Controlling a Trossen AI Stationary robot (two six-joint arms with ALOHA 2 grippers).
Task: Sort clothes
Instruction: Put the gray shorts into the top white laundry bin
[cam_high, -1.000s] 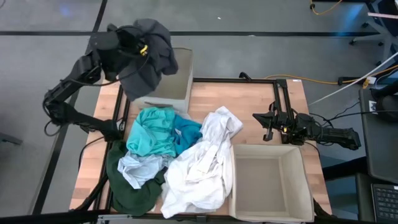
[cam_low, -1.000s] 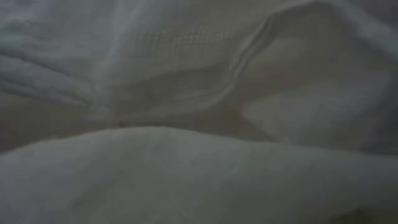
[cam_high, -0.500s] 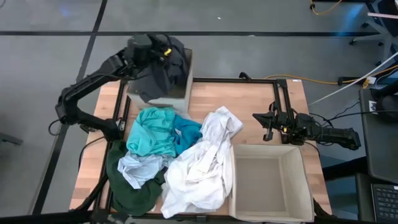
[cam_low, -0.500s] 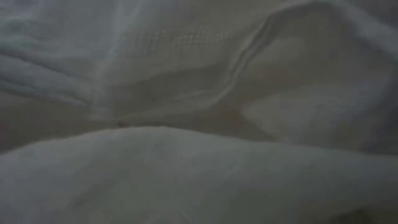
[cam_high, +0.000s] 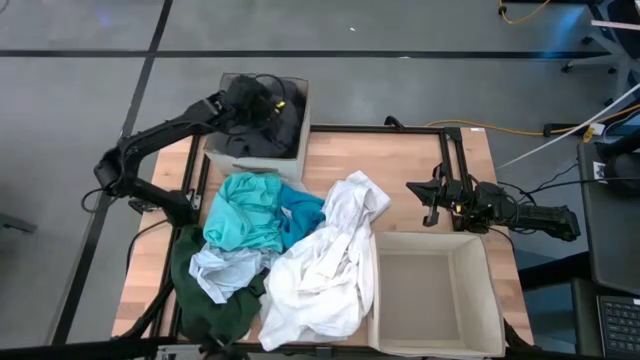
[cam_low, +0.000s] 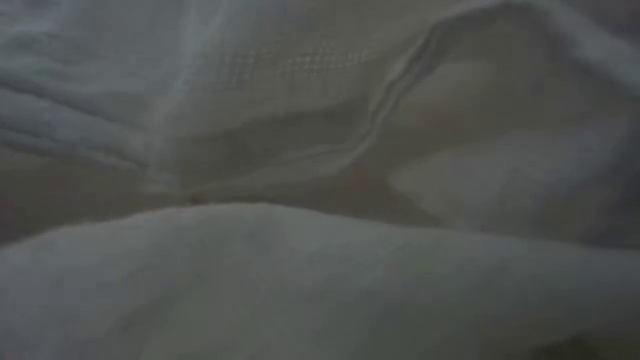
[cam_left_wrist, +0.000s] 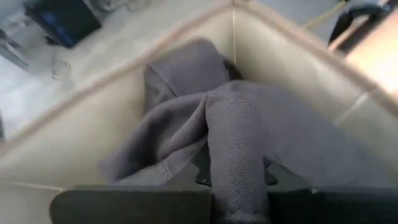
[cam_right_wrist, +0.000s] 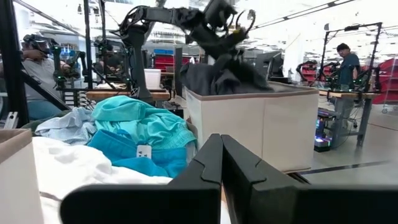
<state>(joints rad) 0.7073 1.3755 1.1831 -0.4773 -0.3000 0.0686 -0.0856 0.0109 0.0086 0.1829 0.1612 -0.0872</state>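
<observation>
My left gripper (cam_high: 262, 100) is over the far-left beige box (cam_high: 285, 152), shut on a dark grey garment (cam_high: 272, 122) that lies mostly inside the box; the garment also shows in the left wrist view (cam_left_wrist: 186, 118) and the right wrist view (cam_right_wrist: 224, 78). On the table lies a pile: teal (cam_high: 245, 210), bright blue (cam_high: 302, 215), white (cam_high: 325, 260), pale blue (cam_high: 222, 268) and dark green (cam_high: 205, 305) garments. White fabric (cam_low: 320, 180) fills the low view. My right gripper (cam_high: 430, 205) is shut and empty, held well above the table's right side. My left gripper pinches a bunched fold of the dark grey garment (cam_left_wrist: 239, 180) between its two fingers, coming from above and pointing down into the box. The fold runs up from between the fingers, and the rest of the garment (cam_left_wrist: 168, 124) lies slack on the box's floor and against its walls.
A second beige box (cam_high: 487, 300) stands open at the near right, with nothing in it. A black frame (cam_high: 455, 150) stands by the right arm. The pile covers the table's near left and middle; bare wood (cam_high: 370, 155) shows at the far middle.
My left gripper has gone toward the table's right edge and down into the far-left box, still shut on the dark grey garment. The garment, which hung spread above the box's left side, now lies gathered inside the box.
</observation>
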